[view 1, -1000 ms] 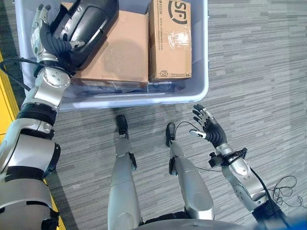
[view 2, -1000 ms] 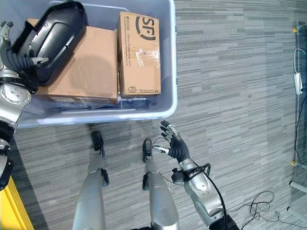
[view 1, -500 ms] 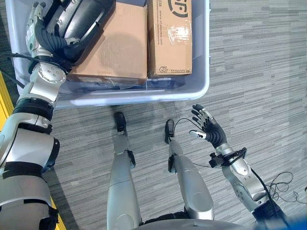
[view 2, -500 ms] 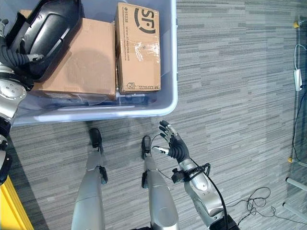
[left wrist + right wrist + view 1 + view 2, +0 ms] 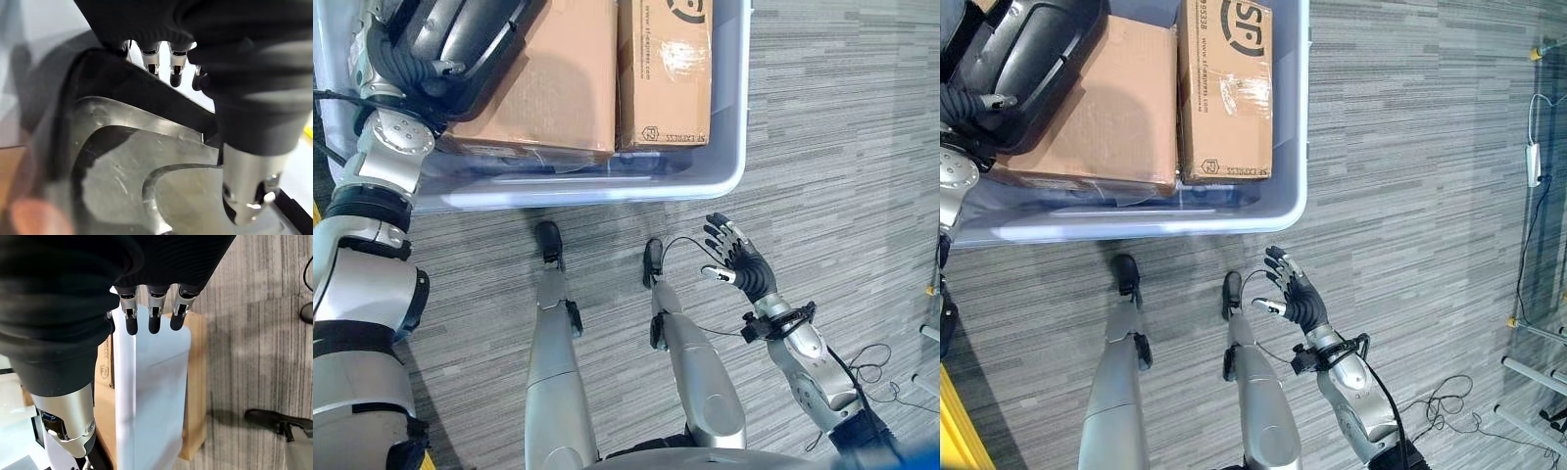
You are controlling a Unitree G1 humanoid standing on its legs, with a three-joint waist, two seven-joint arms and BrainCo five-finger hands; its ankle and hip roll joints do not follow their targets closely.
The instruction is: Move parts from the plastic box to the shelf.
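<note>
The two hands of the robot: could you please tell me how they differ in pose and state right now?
The left hand reaches into the plastic box, while the right hand hangs over the floor outside it. The left hand's fingers are spread open at the black part; the right hand is open, fingers spread, holding nothing. Both have silver fingers with dark tips.

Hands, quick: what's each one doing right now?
Left hand: open at the black part in the plastic box.
Right hand: open, holding nothing, over the floor.
</note>
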